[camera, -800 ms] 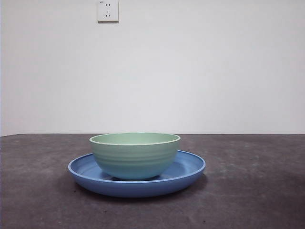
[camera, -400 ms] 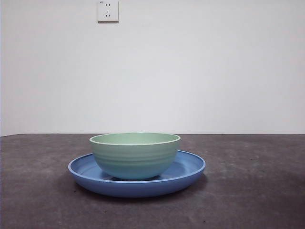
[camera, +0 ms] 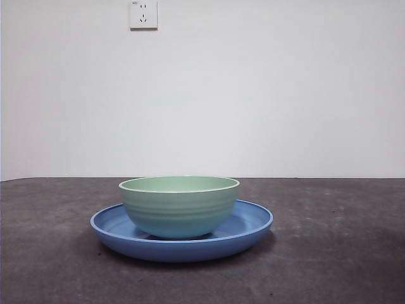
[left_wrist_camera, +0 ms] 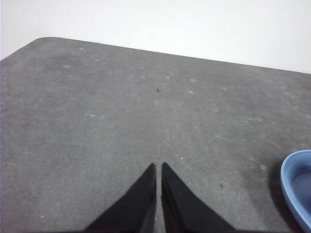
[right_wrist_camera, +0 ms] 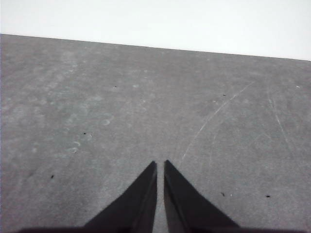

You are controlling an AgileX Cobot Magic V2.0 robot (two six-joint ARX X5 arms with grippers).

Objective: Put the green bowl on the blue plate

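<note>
In the front view the pale mint-green bowl [camera: 180, 206] stands upright inside the wide blue plate [camera: 250, 221], near the table's middle. Neither arm shows in that view. My left gripper [left_wrist_camera: 159, 166] is shut and holds nothing; it hovers over bare table, and a piece of the blue plate's rim [left_wrist_camera: 297, 184] shows at the edge of its view, well apart from the jaws. Shut and holding nothing too, my right gripper [right_wrist_camera: 160, 164] is above bare grey table, with neither bowl nor plate in its view.
The dark grey table top [camera: 335, 253] stretches around the plate on all sides. A white wall stands behind it, with a wall socket [camera: 143, 14] high up. The table's far edge [left_wrist_camera: 146, 48] appears in both wrist views.
</note>
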